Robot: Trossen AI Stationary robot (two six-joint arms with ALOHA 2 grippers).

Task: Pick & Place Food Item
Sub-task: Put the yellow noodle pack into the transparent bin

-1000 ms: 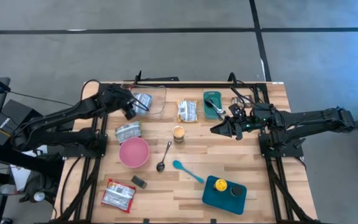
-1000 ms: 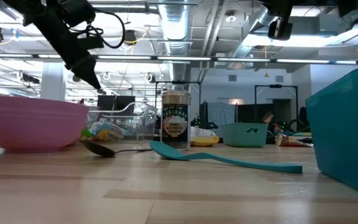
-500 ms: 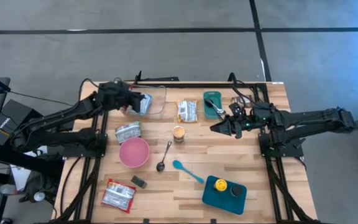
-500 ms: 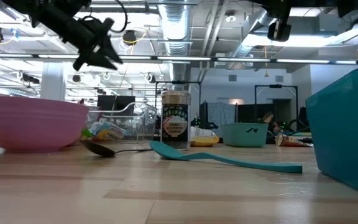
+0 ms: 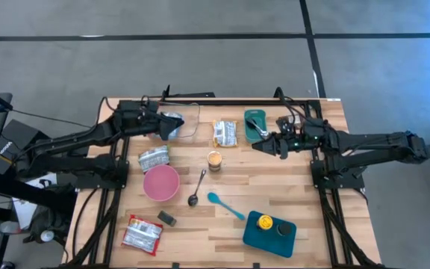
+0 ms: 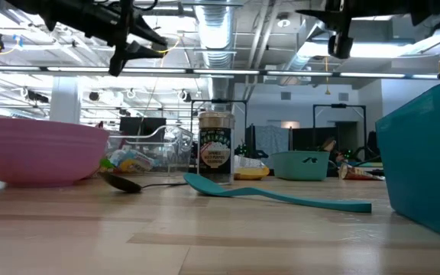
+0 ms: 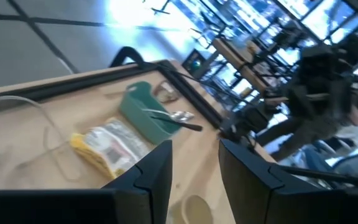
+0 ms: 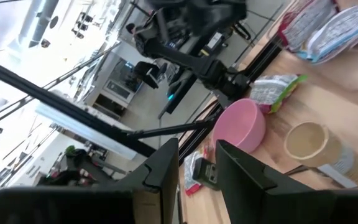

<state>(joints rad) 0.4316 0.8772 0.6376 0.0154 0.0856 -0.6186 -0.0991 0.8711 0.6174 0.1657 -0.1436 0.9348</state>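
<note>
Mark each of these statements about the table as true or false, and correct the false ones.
1. The pink bowl is empty. True.
2. The metal spoon lies inside the pink bowl. False: it lies on the wood beside the bowl, towards the jar.
3. The left gripper is at the clear container at the far edge. True.
4. The right gripper grips the teal spoon. False: it hangs near the green tray, empty, and the teal spoon lies well away from it on the table.
5. A yellow thing sits in the teal bin. True.
</note>
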